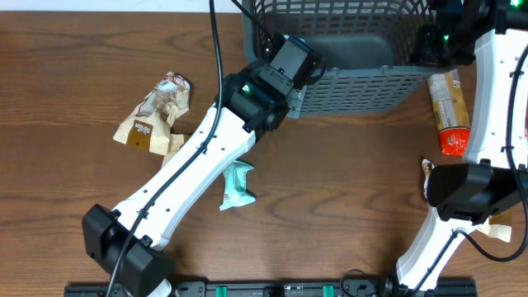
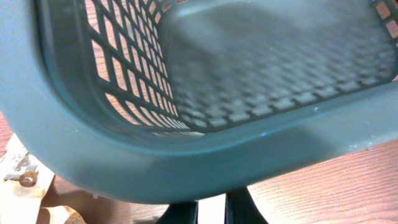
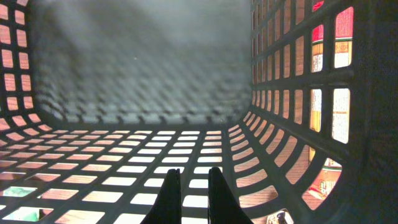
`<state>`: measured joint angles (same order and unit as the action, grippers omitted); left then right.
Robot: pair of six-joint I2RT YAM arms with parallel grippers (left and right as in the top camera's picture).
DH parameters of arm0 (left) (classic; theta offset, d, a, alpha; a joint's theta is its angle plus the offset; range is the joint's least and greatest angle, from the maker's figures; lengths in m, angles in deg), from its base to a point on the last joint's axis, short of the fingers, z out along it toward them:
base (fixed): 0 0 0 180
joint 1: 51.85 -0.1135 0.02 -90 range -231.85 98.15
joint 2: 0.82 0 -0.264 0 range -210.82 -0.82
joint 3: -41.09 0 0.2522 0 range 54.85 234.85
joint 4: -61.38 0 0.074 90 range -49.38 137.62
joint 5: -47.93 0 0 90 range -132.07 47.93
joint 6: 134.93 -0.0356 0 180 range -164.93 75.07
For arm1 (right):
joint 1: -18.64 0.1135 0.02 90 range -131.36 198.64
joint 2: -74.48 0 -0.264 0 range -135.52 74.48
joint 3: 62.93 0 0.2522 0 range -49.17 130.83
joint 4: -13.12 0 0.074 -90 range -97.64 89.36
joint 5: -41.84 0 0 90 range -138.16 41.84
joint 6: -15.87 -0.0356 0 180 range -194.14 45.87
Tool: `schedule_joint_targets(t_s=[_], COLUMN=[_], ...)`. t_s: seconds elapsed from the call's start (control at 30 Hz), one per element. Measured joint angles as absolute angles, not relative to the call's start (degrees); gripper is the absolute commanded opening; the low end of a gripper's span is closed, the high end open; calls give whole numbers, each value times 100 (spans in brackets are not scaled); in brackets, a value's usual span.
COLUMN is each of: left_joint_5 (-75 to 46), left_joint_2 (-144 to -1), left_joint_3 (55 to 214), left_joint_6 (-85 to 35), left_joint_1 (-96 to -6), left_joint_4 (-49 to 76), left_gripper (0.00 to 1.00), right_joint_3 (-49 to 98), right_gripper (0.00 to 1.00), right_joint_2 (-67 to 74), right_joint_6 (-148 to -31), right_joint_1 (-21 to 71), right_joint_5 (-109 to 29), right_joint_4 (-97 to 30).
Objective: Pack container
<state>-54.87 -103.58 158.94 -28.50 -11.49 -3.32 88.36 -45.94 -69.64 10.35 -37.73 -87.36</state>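
The container (image 1: 363, 82), a dark grey-blue lattice basket with thick rim and solid floor, sits at 12 o'clock on the worktop (image 1: 346, 181), tilted on its side; its interior shows nothing inside. Left pincer (image 2: 211, 208) at the rim's near corner, fingers narrowly apart around the rim edge. Right pincer (image 3: 189, 193) inside the basket, fingers narrow, holding nothing. Orange packet (image 1: 450, 111) at 3 o'clock; teal packet (image 1: 238, 186) near centre.

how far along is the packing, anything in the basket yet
Nothing looks packed: the container floor shows bare in every view. In hand: the left gripper is at its near rim, the right gripper sits inside it holding nothing. Left: the brown packets, teal packet and orange packet lie on the table.
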Motion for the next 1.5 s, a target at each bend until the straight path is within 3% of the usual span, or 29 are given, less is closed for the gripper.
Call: schedule_joint_targets(t_s=[0.53, 0.6, 0.7, 0.9, 1.0, 1.07, 1.43, 1.5], left_joint_5=[-5489, -5487, -5492, -5492, -5492, -5489, -5492, -5492], left_joint_2=[-10358, -10358, -10358, -10358, -10358, -10358, -10358, -10358], left_joint_3=[15894, 15894, 15894, 15894, 15894, 15894, 15894, 15894], left_joint_6=[-2872, -2876, -2940, -2968, -2992, -2999, -2999, -3029], left_joint_1=[-1163, -1163, -1163, -1163, -1163, -1165, -1163, -1163], left_joint_4=[-308, -308, -310, -295, -290, -295, -459, -472], left_gripper=[6, 13, 31, 49, 59, 65, 67, 71], right_joint_3=[8836, 8836, 8836, 8836, 8838, 8838, 8852, 8895], right_gripper=[1, 2, 21, 81, 99, 99, 99, 99], right_joint_2=[-4594, -4594, -4594, -4594, -4594, -4594, -4594, -4596], right_joint_6=[-6964, -6964, -6958, -6916, -6899, -6886, -6846, -6846], right_joint_1=[1035, 1035, 1035, 1037, 1044, 1066, 1063, 1063], right_joint_5=[-3773, -3773, -3773, -3644, -3574, -3535, -2564, -2348], right_joint_4=[-8777, -8771, -8734, -8526, -8434, -8404, -8026, -7995])
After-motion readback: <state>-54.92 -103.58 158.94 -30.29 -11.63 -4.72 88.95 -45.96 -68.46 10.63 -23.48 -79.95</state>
